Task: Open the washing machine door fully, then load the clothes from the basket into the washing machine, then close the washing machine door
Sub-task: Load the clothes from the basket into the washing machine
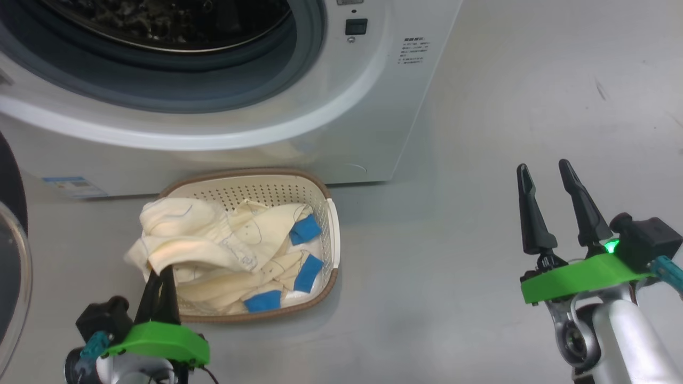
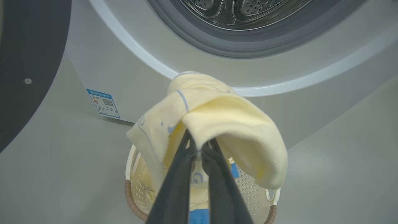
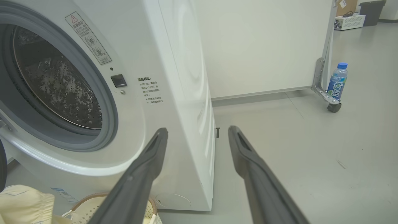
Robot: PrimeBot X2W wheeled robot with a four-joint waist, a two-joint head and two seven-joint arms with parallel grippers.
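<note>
My left gripper is clamped shut on a fold of the clothes, and the cream cloth drapes over it just above the basket. The basket sits on the floor right in front of the washing machine, below the open drum. The washing machine door stands swung out at the left. My right gripper hangs well off to the right, jaws spread wide, holding nothing.
</note>
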